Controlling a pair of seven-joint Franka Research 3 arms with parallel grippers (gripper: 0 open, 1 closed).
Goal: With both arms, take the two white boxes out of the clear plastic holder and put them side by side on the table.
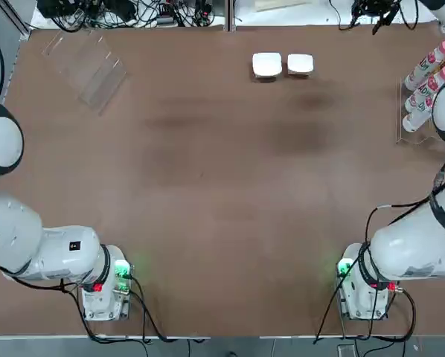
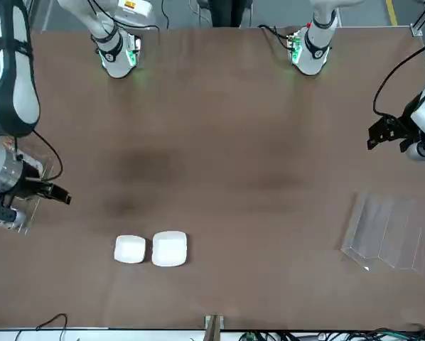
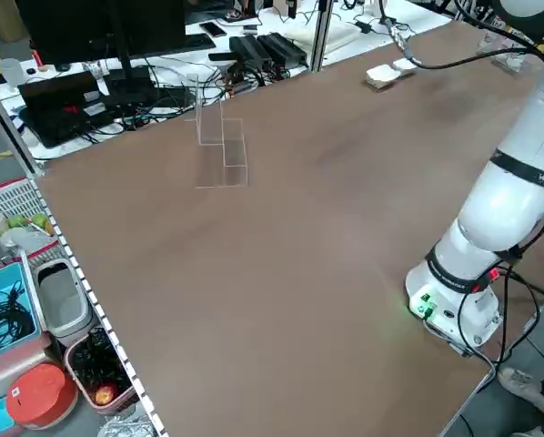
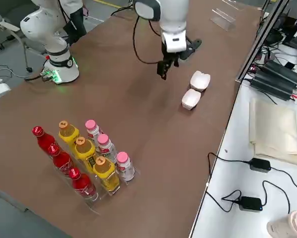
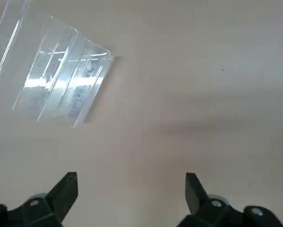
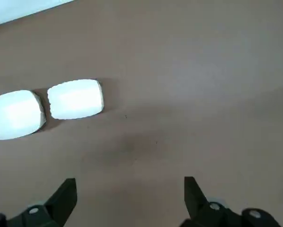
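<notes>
You have the two white boxes [image 1: 283, 65] flat on the table [image 1: 222, 193], side by side in a row along its far edge, a narrow gap between them. The clear plastic holder [image 1: 88, 67] sits empty near the far left corner, its long axis slanted to that edge, readable only by glinting edges. The left gripper [image 5: 131, 189] and the right gripper [image 6: 130, 194] both stand wide and hold nothing; the overhead view cuts off both.

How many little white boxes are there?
2. Both white boxes sit on the table near its far edge, one beside the other, a small gap between them. None seem hidden.
</notes>
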